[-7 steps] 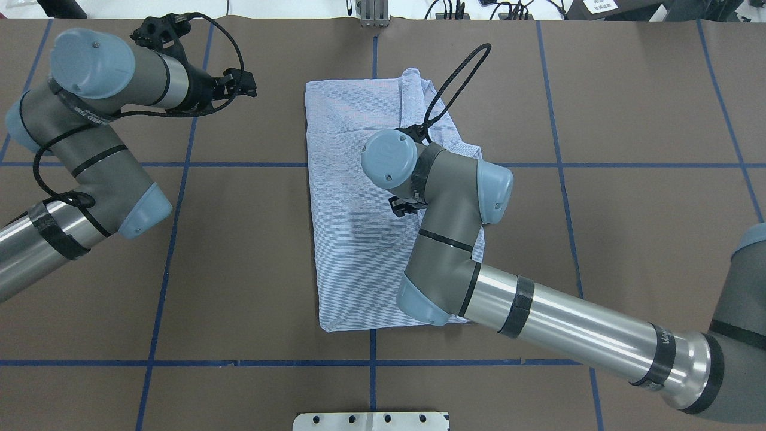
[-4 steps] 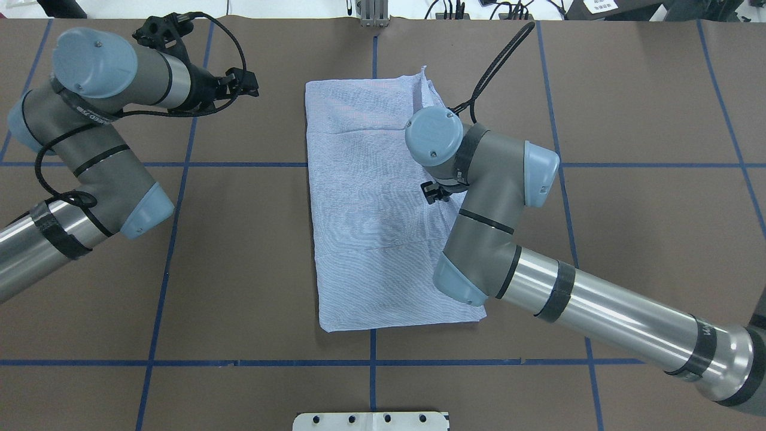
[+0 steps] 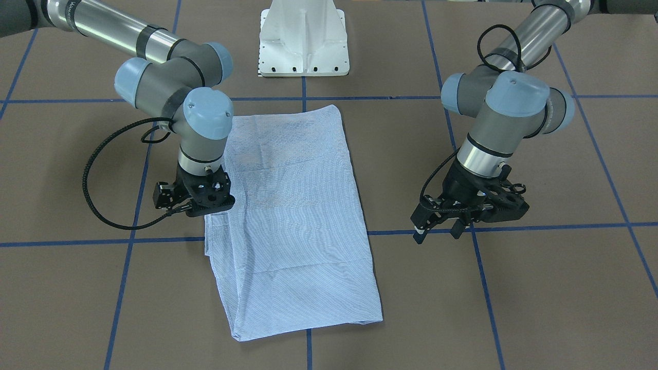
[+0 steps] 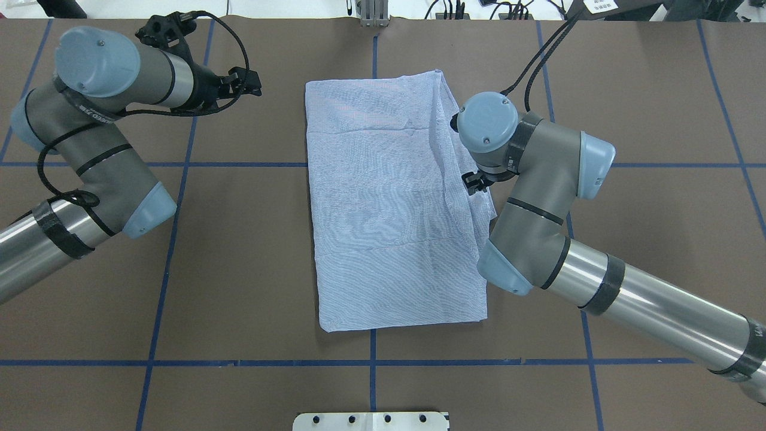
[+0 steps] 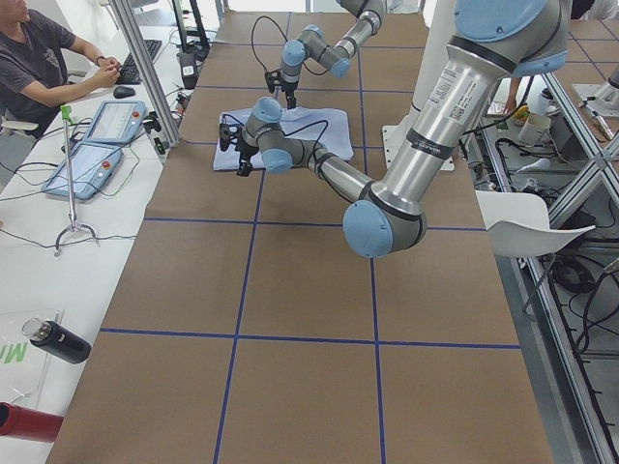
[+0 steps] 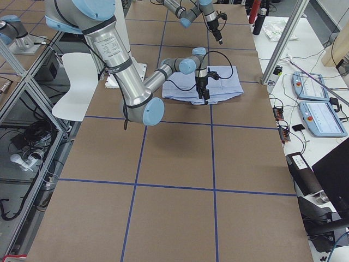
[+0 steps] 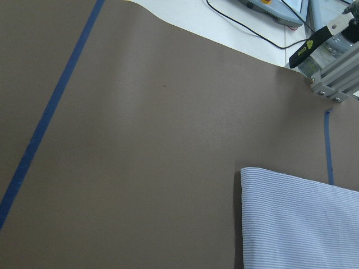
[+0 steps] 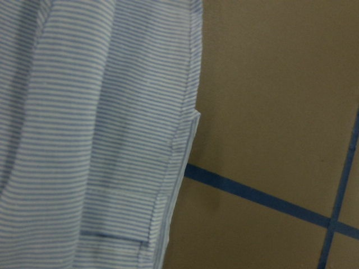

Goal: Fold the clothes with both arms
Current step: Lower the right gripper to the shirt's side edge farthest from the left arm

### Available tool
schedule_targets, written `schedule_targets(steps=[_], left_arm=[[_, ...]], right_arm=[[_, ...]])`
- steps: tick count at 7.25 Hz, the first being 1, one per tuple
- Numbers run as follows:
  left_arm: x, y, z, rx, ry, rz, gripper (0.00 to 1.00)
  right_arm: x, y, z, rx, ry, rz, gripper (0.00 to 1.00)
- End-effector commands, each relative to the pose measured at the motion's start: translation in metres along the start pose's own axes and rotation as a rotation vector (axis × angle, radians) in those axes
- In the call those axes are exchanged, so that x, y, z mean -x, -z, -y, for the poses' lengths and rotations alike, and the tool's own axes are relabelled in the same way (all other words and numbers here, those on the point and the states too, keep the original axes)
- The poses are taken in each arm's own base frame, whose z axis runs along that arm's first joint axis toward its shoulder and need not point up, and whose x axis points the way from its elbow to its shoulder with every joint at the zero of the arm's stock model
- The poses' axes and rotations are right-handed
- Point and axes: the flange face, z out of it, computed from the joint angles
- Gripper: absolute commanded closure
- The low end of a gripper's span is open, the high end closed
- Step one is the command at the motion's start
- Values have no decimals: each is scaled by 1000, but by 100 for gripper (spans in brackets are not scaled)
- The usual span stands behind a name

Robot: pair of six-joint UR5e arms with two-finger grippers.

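- Judging from the narrow panel the light blue, finely white-striped cotton shirt (image 4: 389,203) already forms, the side folds look done and an end-to-end fold is probably the step in hand.
- That shirt lies flat at the middle of the brown paper-covered table (image 4: 658,239), straddling a blue tape grid line (image 4: 239,164).
- Its long axis runs from the robot's side toward the far edge, skewed slightly, with the near end a little wider than the far end.
- No collar or buttons show, so which end is the neck I cannot tell.
- The black two-finger right gripper (image 3: 200,203) hangs low at the shirt's right long edge, about midway along it, where the layers sit loose and uneven.
- Its fingers are apart and not pinching cloth.
- The black cabled left gripper (image 3: 437,231) hovers well apart from the shirt over bare table, fingers spread and holding nothing.
- The next move likely calls for the 2 grippers to take the 2 corners of 1 short end and carry it evenly over the other.
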Motion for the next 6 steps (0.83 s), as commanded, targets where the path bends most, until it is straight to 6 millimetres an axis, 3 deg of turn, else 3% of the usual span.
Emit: schedule_targets(steps=[1, 2, 3, 4, 5, 6], left_arm=[[-2, 1, 0, -1, -1, -3, 0], [-3, 1, 0, -4, -1, -4, 0], [-5, 3, 1, -8, 0, -10, 0], [-10, 9, 0, -13, -4, -26, 0], [-16, 11, 1, -17, -6, -34, 0], [-21, 17, 1, -24, -11, -45, 0]], right_arm=[[-1, 39, 12, -42, -4, 82, 0], [7, 50, 19, -75, 1, 106, 0], [12, 38, 24, -96, 7, 124, 0], [22, 9, 27, -101, 16, 135, 0], [30, -1, 28, -107, 22, 151, 0], [38, 9, 29, -84, 26, 204, 0]])
